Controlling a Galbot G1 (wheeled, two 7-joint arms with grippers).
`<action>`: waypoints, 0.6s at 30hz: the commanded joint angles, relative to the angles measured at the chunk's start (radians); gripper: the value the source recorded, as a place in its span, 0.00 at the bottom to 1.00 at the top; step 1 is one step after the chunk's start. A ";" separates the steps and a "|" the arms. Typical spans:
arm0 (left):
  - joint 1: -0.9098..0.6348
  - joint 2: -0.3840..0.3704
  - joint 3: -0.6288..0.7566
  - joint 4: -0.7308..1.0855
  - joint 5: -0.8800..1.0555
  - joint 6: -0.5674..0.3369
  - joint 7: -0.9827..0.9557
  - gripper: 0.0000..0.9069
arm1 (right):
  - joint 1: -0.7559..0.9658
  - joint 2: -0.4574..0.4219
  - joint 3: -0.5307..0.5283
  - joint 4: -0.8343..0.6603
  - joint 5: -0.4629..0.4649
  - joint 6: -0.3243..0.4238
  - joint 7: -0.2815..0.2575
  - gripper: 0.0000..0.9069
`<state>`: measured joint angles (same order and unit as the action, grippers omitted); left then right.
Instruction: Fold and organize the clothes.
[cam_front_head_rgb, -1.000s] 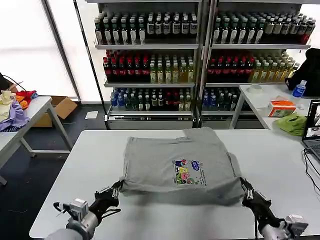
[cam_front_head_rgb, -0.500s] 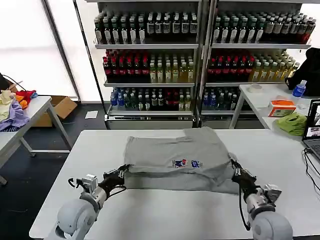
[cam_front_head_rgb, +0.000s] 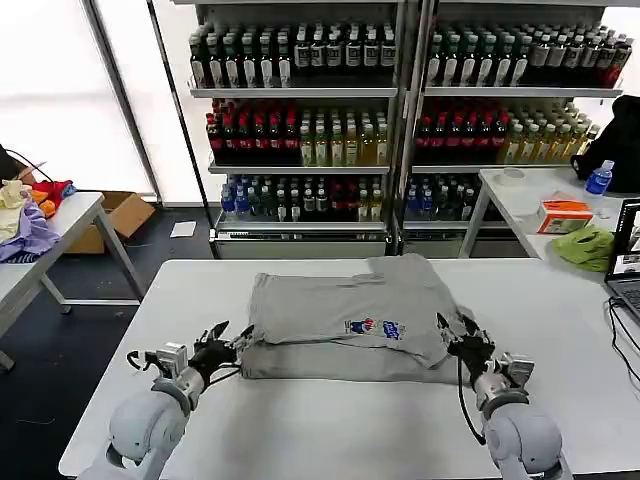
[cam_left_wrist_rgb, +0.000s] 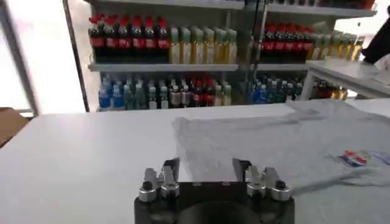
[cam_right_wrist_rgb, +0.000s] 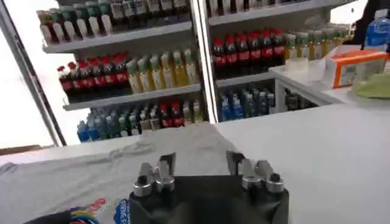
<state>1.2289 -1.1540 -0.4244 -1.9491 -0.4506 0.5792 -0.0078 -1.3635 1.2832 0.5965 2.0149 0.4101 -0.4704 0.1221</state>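
- White smooth bench (cam_front_head_rgb: 330, 420), rectangular, matte.
- Light grey shirt (cam_front_head_rgb: 345, 315) mid-bench, soft knit, folded into a double layer, small multicoloured print (cam_front_head_rgb: 375, 328) near the front fold.
- Left gripper (cam_front_head_rgb: 222, 345) at shirt's left edge, fingers spread, holding nothing.
- Right gripper (cam_front_head_rgb: 455, 335) at shirt's right edge, spread wide, empty.

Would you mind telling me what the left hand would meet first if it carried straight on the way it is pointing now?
Most likely the folded grey shirt: the open left hand sits just off its near left corner on the table, pointing toward it. Depth is unclear, so it might skim the edge.
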 joint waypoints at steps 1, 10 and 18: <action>0.193 -0.035 -0.003 -0.099 0.062 -0.001 0.000 1.00 | -0.196 0.016 0.033 0.098 -0.128 -0.031 0.027 1.00; 0.140 -0.071 0.036 0.004 0.083 -0.002 0.005 0.48 | -0.088 0.042 0.003 -0.025 -0.102 -0.053 0.104 0.00; 0.110 -0.088 0.039 0.056 0.091 -0.002 0.013 0.03 | -0.060 0.043 -0.017 -0.074 -0.060 -0.062 0.113 0.00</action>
<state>1.3356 -1.2237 -0.3944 -1.9427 -0.3833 0.5773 0.0003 -1.4283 1.3200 0.5841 1.9755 0.3466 -0.5197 0.2092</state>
